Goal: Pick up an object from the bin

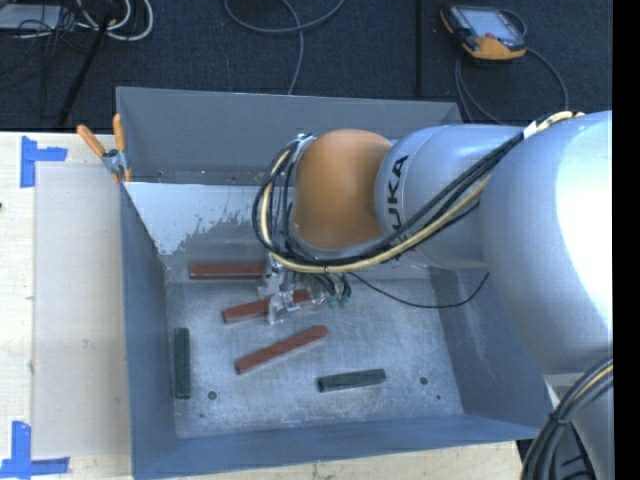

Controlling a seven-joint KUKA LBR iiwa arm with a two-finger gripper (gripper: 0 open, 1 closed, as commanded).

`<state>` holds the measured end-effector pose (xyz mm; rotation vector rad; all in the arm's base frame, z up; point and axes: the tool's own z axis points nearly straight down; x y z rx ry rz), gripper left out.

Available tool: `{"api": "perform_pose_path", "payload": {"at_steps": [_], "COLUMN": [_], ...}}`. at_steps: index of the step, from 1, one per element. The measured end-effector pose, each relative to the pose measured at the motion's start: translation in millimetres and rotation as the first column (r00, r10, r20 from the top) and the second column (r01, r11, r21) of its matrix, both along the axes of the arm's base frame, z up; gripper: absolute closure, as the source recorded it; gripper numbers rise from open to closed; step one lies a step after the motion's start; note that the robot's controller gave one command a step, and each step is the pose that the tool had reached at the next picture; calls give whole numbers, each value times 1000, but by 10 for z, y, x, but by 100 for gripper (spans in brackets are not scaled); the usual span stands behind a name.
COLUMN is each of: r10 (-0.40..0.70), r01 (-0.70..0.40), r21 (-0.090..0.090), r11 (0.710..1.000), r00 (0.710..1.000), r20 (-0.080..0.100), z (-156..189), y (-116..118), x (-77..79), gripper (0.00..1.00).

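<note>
The end effector [283, 305] stands at the right end of a short brown bar [243, 313]; how far it is open cannot be determined. A longer brown bar [281, 349] lies just below it in the view, and a third brown bar [225, 270] lies to its upper left. Dark green bars lie farther off, lower right [351, 379] and lower left [181, 362].

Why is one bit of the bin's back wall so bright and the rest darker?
In the camera view, light hits the lower left of the bin's back wall, making a pale patch; the wall above it sits in shade; the arm seems to shade the floor under it on the right; the brown sticks and green sticks lie in even light, no glare.
</note>
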<state>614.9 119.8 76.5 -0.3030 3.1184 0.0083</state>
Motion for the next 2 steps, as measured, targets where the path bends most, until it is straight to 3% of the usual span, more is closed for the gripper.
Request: {"api": "perform_pose_path", "payload": {"at_steps": [1,2], "r10": [0,66], "r01": [0,-66], "r21": [0,-5], "r11": [1000,998], "r00": [1000,998], "r20": [0,-4], "z": [0,1525], "y": [-1,300], "x": [0,-144], "gripper": [100,100]}}
